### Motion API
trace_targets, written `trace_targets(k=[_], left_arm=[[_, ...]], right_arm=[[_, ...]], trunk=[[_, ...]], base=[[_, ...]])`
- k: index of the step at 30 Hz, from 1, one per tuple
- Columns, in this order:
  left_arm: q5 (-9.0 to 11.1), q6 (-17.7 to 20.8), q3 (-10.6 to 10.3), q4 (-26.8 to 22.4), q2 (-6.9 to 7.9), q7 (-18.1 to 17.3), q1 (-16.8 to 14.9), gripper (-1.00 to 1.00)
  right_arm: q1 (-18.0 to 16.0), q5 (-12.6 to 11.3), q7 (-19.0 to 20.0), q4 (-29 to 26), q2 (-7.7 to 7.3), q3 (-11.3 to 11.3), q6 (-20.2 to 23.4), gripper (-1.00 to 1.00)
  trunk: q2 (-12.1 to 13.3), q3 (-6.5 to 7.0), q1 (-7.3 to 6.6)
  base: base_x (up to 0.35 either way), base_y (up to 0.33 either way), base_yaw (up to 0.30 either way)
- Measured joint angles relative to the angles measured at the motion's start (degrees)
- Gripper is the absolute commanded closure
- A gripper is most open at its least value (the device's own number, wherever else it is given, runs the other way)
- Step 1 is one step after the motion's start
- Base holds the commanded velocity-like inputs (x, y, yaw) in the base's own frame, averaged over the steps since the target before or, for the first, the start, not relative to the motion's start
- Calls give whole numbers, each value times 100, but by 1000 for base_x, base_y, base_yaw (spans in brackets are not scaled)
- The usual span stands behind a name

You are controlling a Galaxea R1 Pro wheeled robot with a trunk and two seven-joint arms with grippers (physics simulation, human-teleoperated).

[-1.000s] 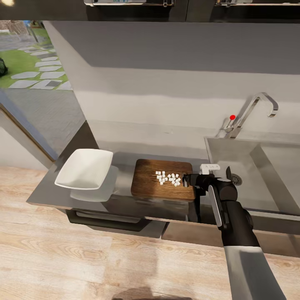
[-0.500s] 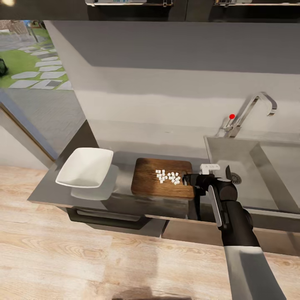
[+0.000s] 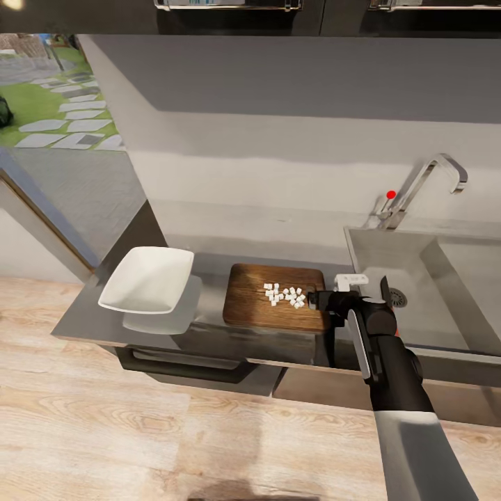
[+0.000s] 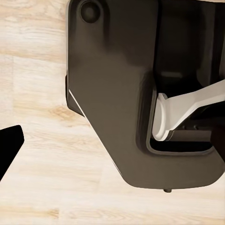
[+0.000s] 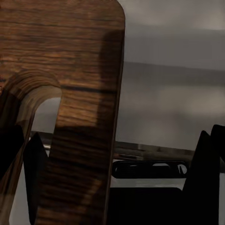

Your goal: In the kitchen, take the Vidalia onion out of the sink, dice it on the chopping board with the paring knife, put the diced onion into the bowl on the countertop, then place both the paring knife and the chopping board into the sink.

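Note:
On the grey countertop (image 3: 209, 306) lies the brown chopping board (image 3: 257, 299) with a heap of small white onion dice (image 3: 284, 295) on its right half. My right gripper (image 3: 313, 300) is at the board's right end, beside the sink (image 3: 424, 306). In the right wrist view the board's slotted end (image 5: 89, 103) sits between the spread fingers (image 5: 206, 173), so this gripper (image 5: 119, 173) is open. The white bowl (image 3: 147, 280) stands left of the board. A thin dark pointed shape (image 3: 382, 284) by my wrist may be the paring knife. My left gripper (image 4: 115, 150) hangs open over the floor.
The chrome tap (image 3: 424, 184) with its red knob (image 3: 391, 195) rises behind the sink. A dark drawer handle (image 3: 181, 369) sits below the counter's front edge. Light wood floor (image 3: 139, 431) lies in front, and a window to a garden (image 3: 49, 104) is at the far left.
The whole head view has shifted slightly, so the camera moved. The right gripper stays at the board's right end, and the bowl, board and dice keep their places.

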Motion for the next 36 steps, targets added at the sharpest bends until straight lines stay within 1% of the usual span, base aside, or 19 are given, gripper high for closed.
trace_targets(k=[20, 24, 27, 29, 36], left_arm=[[3, 0, 0, 2, -1, 1, 0, -100], [4, 0, 0, 4, 1, 1, 0, -100], [4, 1, -1, 7, -1, 0, 0, -100], [5, 1, 0, 8, 0, 1, 0, -100], [4, 8, -1, 30, -1, 3, 0, -100]], right_arm=[[0, -7, 2, 0, 0, -8, -2, -100], [-1, 9, 13, 48, 0, -7, -22, -100], [1, -77, 0, 56, 0, -9, 7, -100], [1, -78, -1, 56, 0, -9, 7, -100], [1, -77, -1, 56, 0, -9, 7, -100]], trunk=[[0, 1, 0], [0, 26, 1], [2, 50, 1], [2, 66, 2], [2, 75, 2]], base=[[0, 0, 0], [0, 0, 0], [0, 0, 0], [0, 0, 0], [0, 0, 0]])
